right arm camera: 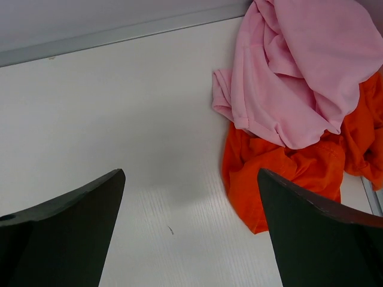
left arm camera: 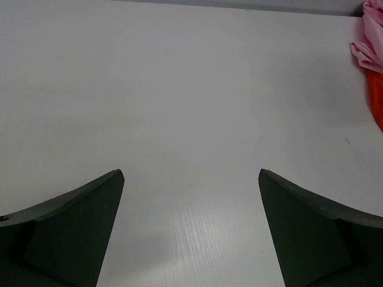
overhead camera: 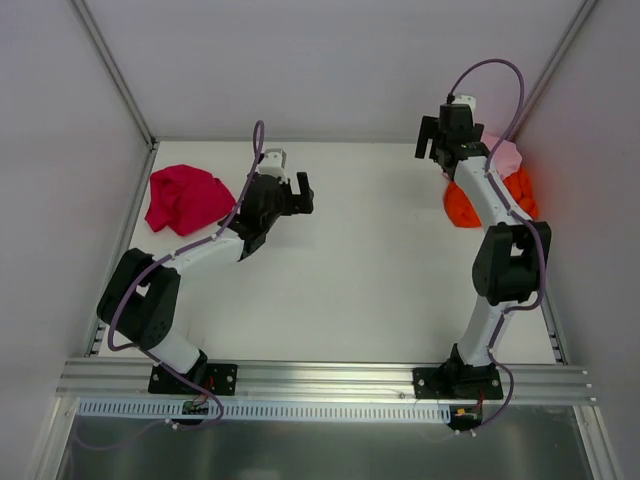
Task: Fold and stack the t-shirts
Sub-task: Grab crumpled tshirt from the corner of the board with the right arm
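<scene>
A crumpled magenta-red t-shirt [overhead camera: 184, 198] lies at the back left of the table. At the back right a light pink t-shirt [right arm camera: 299, 78] lies bunched on top of a bright orange t-shirt [right arm camera: 281, 173]; the top view shows the pink one [overhead camera: 505, 156] and the orange one [overhead camera: 462, 205] half hidden behind the right arm. My left gripper [overhead camera: 303, 194] hangs open over bare table, right of the magenta shirt, empty [left arm camera: 191, 176]. My right gripper [overhead camera: 430, 145] is open and empty [right arm camera: 191, 176], just left of the pink-and-orange heap.
White walls with metal corner posts [overhead camera: 115, 75] close the table at the back and both sides. An aluminium rail [overhead camera: 320, 380] runs along the near edge, carrying both arm bases. The white table [overhead camera: 370, 260] lies bare between the two arms.
</scene>
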Controlling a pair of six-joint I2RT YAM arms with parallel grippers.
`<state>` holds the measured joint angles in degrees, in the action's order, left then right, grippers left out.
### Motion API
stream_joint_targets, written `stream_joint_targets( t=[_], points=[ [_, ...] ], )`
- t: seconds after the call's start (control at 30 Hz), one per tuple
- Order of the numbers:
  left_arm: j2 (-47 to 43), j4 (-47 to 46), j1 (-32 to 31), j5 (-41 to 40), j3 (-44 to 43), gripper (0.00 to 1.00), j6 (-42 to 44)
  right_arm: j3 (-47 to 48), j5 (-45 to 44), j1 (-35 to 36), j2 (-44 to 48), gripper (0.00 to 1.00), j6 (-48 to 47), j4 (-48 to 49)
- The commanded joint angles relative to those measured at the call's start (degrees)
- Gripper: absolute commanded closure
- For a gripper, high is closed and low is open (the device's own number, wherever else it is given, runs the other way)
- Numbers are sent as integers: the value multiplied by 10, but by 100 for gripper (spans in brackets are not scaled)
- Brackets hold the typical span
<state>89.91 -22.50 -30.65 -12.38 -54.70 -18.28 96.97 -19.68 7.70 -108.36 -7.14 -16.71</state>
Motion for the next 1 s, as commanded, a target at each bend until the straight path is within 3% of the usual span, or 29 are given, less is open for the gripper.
stream_joint_targets(
  t=[0.0, 0.13, 0.23, 0.37, 0.4, 0.63, 0.97],
  points=[
    [-1, -40, 10, 29, 2, 1, -8, 45, -11, 5, -4, 0, -9, -27],
    [-6, -28, 12, 28, 6, 1, -2, 74, -33, -8, -42, 0, -9, -41],
    [-28, -30, 12, 26, 27, 1, -2, 109, 33, -43, -83, 0, 16, -52],
    [-88, -39, 13, 38, 77, 1, -4, 324, 63, -74, -233, 0, 10, -181],
    [-97, -42, 12, 41, 85, 1, -7, 338, 70, -80, -245, 0, 12, -184],
    [-126, -37, 12, 60, 108, 1, -15, 321, 89, -125, -273, 4, 34, -169],
    [-131, -37, 12, 54, 133, 1, -17, 304, 90, -126, -282, 7, 36, -162]
  ],
)
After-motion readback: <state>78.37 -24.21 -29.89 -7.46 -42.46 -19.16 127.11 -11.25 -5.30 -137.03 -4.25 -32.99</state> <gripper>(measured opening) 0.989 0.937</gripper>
